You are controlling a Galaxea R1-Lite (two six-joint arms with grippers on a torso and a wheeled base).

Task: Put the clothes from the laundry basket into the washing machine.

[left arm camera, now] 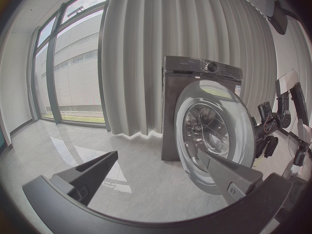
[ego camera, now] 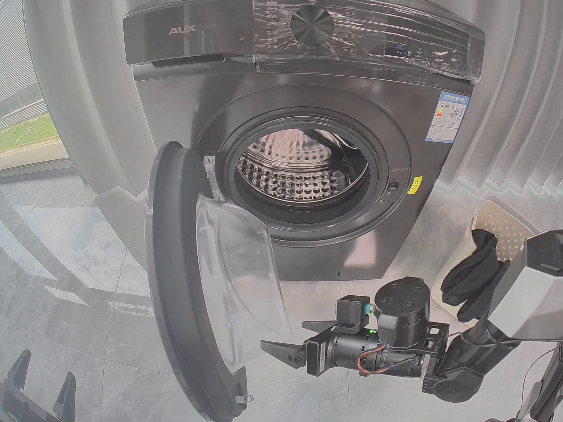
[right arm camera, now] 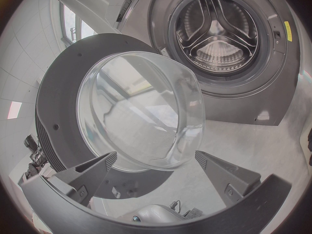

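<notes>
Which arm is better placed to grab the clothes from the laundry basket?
Probably the right. The right end effector, open, sits nearer the laundry basket and dark clothes on the robot's right; the left end effector is across, past the open door.

Bright daylight poured in from the window (left arm camera: 76, 72) on the far left, laying glare patches on the glossy floor (left arm camera: 86, 153). Reflections swam across the door glass (right arm camera: 139, 111) of the washing machine (ego camera: 176, 106) and its plastic film (ego camera: 375, 36). Both wrist views bowed hard, corners black.
</notes>
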